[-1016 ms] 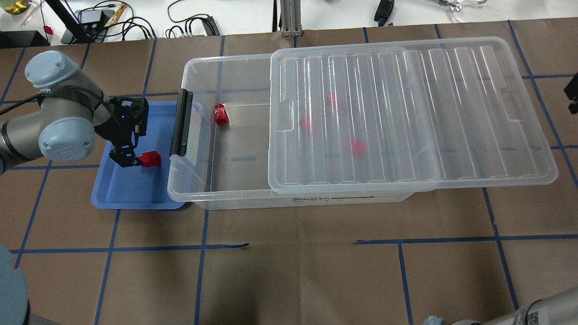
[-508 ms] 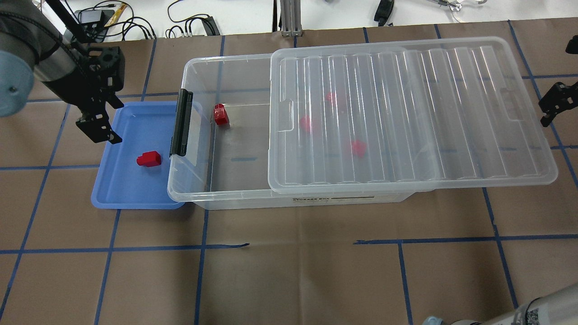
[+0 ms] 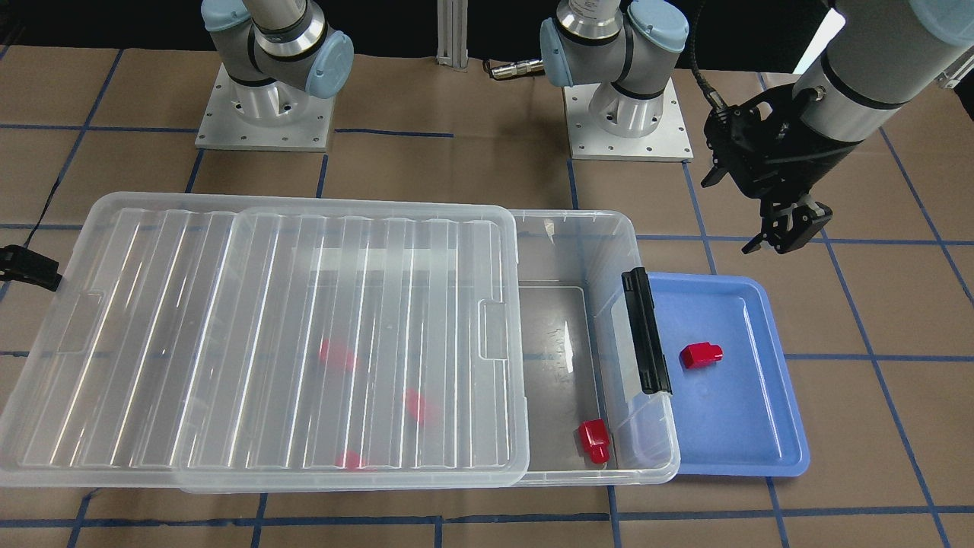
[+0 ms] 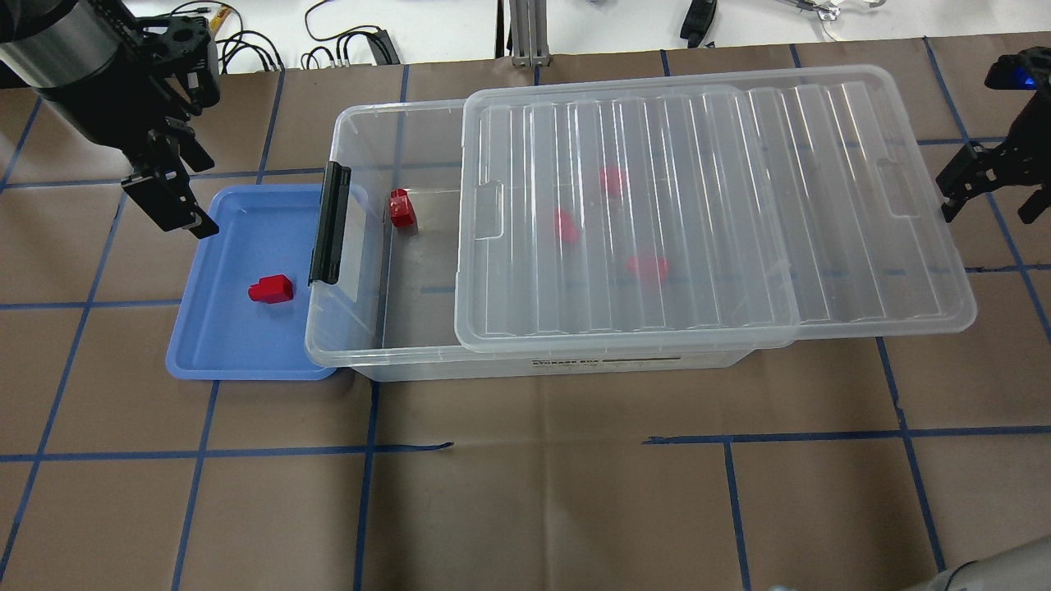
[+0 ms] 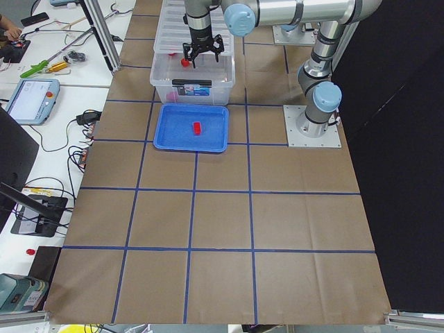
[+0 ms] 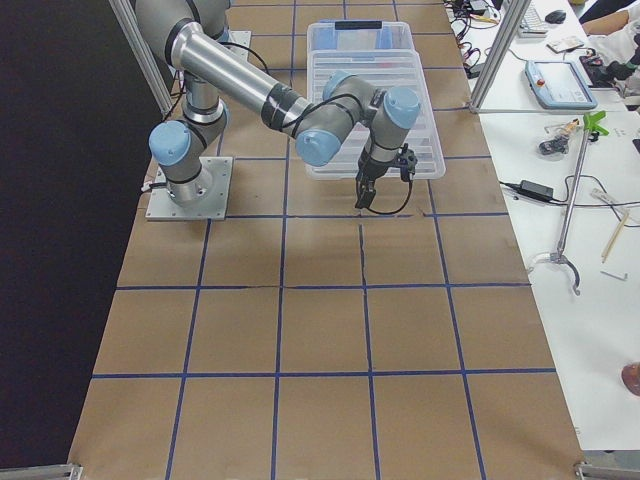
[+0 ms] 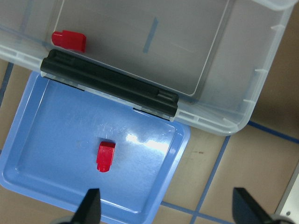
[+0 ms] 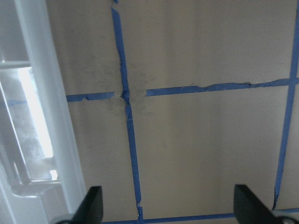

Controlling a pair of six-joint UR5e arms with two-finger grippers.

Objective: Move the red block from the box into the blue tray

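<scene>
Left gripper (image 7: 168, 210) hangs spread wide and empty above the blue tray (image 4: 189, 359). One red block (image 4: 271, 289) lies flat in that tray, so the drop-off looks done. Right gripper (image 8: 170, 210) is spread too, over the tabletop (image 4: 534, 492) just past the lid (image 4: 714, 205). The other blocks (image 4: 401, 208) are in the box (image 4: 361, 131), but the lid is still being pushed closed.

Bright, even light from above. White glare streaks the clear lid (image 4: 714, 205) and the blue tray (image 7: 56, 140) just beyond the left end effector (image 7: 168, 207). The right wrist view is slightly soft.
</scene>
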